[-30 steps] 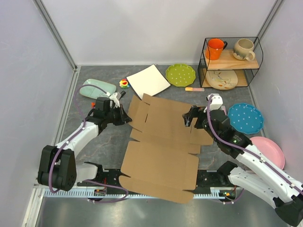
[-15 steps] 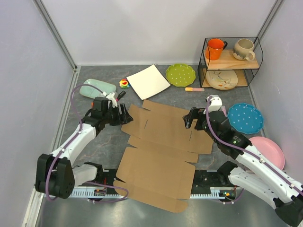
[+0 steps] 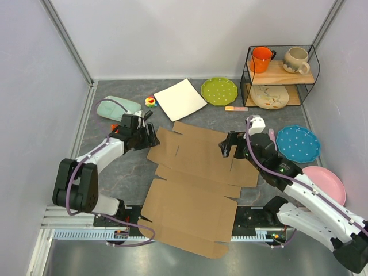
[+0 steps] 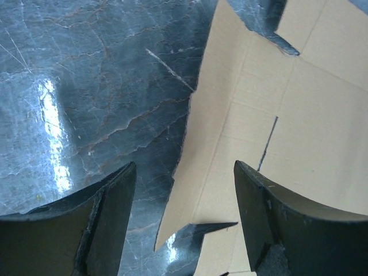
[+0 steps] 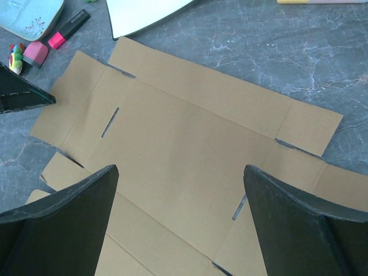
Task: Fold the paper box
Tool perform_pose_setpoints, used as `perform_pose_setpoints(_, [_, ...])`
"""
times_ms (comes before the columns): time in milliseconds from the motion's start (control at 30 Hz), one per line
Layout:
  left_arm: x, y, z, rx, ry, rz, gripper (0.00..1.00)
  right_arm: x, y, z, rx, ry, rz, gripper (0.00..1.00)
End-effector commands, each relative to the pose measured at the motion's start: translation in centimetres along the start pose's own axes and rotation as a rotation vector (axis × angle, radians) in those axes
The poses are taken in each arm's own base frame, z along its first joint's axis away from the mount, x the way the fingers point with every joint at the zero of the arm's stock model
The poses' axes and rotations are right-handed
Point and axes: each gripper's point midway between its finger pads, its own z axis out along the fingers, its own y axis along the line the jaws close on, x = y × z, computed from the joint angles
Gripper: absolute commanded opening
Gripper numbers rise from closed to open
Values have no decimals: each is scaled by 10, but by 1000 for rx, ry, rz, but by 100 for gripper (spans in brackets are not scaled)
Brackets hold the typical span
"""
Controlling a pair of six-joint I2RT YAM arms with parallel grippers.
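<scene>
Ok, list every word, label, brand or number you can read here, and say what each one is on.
No readable text in any view.
paper box: plain brown cardboard, no print on the face that shows.
black marker: any label is too small to read.
plate on the lower shelf: faint dark lines, too small to tell whether letters or pattern.

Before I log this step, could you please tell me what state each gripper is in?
Left gripper: open, holding nothing.
Right gripper: open, holding nothing, above the paper box.
</scene>
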Motion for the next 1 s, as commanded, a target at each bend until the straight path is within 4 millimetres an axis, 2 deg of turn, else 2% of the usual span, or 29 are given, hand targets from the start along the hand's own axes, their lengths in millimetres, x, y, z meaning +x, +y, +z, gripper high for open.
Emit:
perform_pose_setpoints(0, [-19,1,15,-23,-37,-16,76,-20,17,1,-53,-35,11,98])
perform_pose_setpoints(67, [-14,-9,22,41,-8,-15,73,-21,19,2,-60,-36,13,98])
perform_pose_setpoints(233, [-11,-30,29,179,3,-7,56,-22,31,11,-97,3,-14,98])
perform_pose_setpoints(267, [-6,-30,29,195,7,-9,51,-25,34,13,-100,6,-17,98])
perform_pose_setpoints(300, [-5,-34,28,216,6,-5,39,-24,36,15,-106,15,-26,98])
perform_pose_setpoints(333, [-10,-44,26,274,-19,8,34,-26,37,16,-109,15,-29,98])
perform_pose_setpoints(400, [-10,-49,22,305,-34,11,18,-32,42,21,-113,18,-39,98])
perform_pose_setpoints(500, [-16,-57,14,343,-91,21,8,-42,49,28,-115,17,-54,98])
perform_pose_setpoints(533, [-23,-60,12,350,-131,34,6,-46,46,32,-86,6,-62,98])
perform_pose_setpoints(600, [-17,-64,8,354,-170,48,5,-52,39,43,-23,-10,-53,98])
perform_pose_setpoints(633, [-27,-63,0,327,-248,58,5,-59,41,47,-25,-41,-63,98])
perform_pose_setpoints(667, [-26,-63,-4,331,-321,83,4,-61,40,54,-15,-44,-95,98])
perform_pose_setpoints(700, [-23,-70,-9,342,-369,122,4,-63,42,56,-15,-44,-110,98])
perform_pose_setpoints(733, [-35,-70,-24,319,-479,142,4,-65,44,59,-18,-33,-129,98])
perform_pose_setpoints(800, [-25,-74,-35,351,-609,234,4,-70,60,65,-81,-8,-192,98])
perform_pose_setpoints(833, [-20,-67,-40,329,-657,256,3,-70,63,67,-98,7,-214,98])
perform_pose_setpoints(867, [-23,-68,-45,331,-685,268,2,-73,74,70,-144,17,-230,98])
perform_pose_setpoints(933, [-22,-72,-48,326,-699,319,2,-68,79,78,-174,48,-285,98])
perform_pose_setpoints(967, [-23,-76,-52,337,-713,337,2,-74,84,78,-185,43,-296,98])
